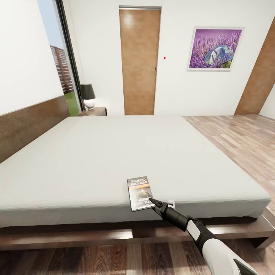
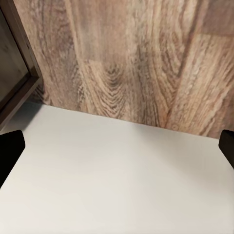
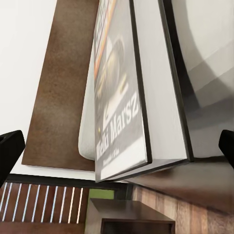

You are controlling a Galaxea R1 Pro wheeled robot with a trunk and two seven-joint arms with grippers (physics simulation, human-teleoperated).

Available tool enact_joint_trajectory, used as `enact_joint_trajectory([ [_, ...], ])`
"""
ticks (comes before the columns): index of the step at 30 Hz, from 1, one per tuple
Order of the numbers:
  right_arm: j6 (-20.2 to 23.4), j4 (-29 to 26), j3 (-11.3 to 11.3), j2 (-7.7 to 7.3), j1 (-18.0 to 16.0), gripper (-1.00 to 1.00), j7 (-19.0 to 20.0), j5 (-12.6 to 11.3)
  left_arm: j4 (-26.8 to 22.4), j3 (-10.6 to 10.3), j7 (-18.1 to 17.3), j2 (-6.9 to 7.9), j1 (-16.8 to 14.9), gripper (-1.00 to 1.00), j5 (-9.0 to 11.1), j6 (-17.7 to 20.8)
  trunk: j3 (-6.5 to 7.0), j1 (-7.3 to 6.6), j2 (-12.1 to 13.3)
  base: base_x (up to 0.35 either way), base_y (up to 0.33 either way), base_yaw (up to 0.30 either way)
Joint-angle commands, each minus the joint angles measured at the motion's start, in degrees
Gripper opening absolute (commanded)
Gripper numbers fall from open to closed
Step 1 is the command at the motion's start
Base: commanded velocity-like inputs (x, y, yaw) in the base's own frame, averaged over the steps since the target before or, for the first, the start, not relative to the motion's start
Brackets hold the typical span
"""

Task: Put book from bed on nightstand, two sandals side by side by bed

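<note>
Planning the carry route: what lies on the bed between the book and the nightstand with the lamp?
In the head view, nothing: bare off-white mattress of the bed stretches from the book to the nightstand with its lamp.

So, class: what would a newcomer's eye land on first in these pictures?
The large off-white bed with dark wooden frame dominates the room. Near its front edge lies a small dark paperback with an orange band, the right gripper at its corner. A purple lavender picture brightens the far wall.

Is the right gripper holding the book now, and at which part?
No. The right gripper is open at the book's near corner; nothing is held.
</note>
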Motion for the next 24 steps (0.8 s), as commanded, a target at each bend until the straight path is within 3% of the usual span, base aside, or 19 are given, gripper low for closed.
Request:
enact_joint_trajectory([
  [1,0.55,-0.05,0.01,0.02,-0.01,1.00,-0.01,-0.39,-0.25,-0.49,0.21,0.01,0.07,1.00,0.56,0.38,-0.04,-0.01,-0.02,0.000,0.000,0.000],
  [2,0.55,-0.05,0.01,0.02,-0.01,-1.00,-0.01,-0.39,-0.25,-0.50,0.21,0.01,0.07,1.00,0.56,0.37,-0.04,-0.01,-0.02,0.000,0.000,0.000],
  [24,0.16,-0.06,0.09,0.54,-0.24,-1.00,-0.18,-0.31,-0.26,-0.50,0.14,0.05,0.05,1.00,0.56,0.38,-0.04,-0.01,-0.02,0.000,0.000,0.000],
])
